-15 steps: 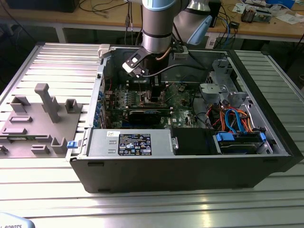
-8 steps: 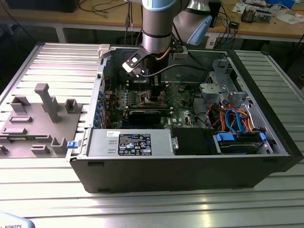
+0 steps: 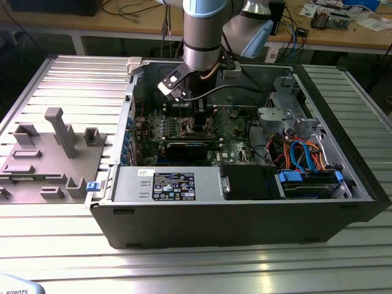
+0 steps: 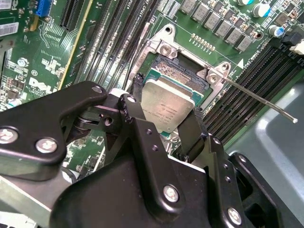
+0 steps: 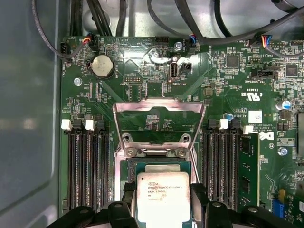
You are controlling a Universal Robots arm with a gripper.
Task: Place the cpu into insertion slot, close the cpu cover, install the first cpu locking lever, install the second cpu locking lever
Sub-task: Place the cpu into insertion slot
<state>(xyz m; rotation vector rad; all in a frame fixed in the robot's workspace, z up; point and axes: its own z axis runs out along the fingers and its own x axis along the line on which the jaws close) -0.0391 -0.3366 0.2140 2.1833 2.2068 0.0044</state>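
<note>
My gripper (image 4: 166,108) is shut on the cpu (image 4: 167,105), a silver-topped square chip pinched between two black fingers (image 4: 137,92). The chip sits directly over the insertion slot (image 4: 179,70); part of the dark socket shows beyond it. I cannot tell whether chip and socket touch. In the first wrist view the cpu (image 5: 163,197) is in the gripper (image 5: 163,202), just short of the slot (image 5: 161,164). The cpu cover (image 5: 142,103) stands flipped open beyond the socket. A thin locking lever (image 4: 256,97) sticks out, released. In the exterior view the gripper (image 3: 199,122) reaches down into the open computer case (image 3: 233,214).
Long black memory slots (image 5: 88,171) flank the socket on both sides. Cables (image 5: 199,28) cross the board's far end, and the case wall (image 5: 28,118) runs close by. Drive bay and wiring (image 3: 303,165) are at the exterior view's right; a grey fixture (image 3: 55,153) lies outside, left.
</note>
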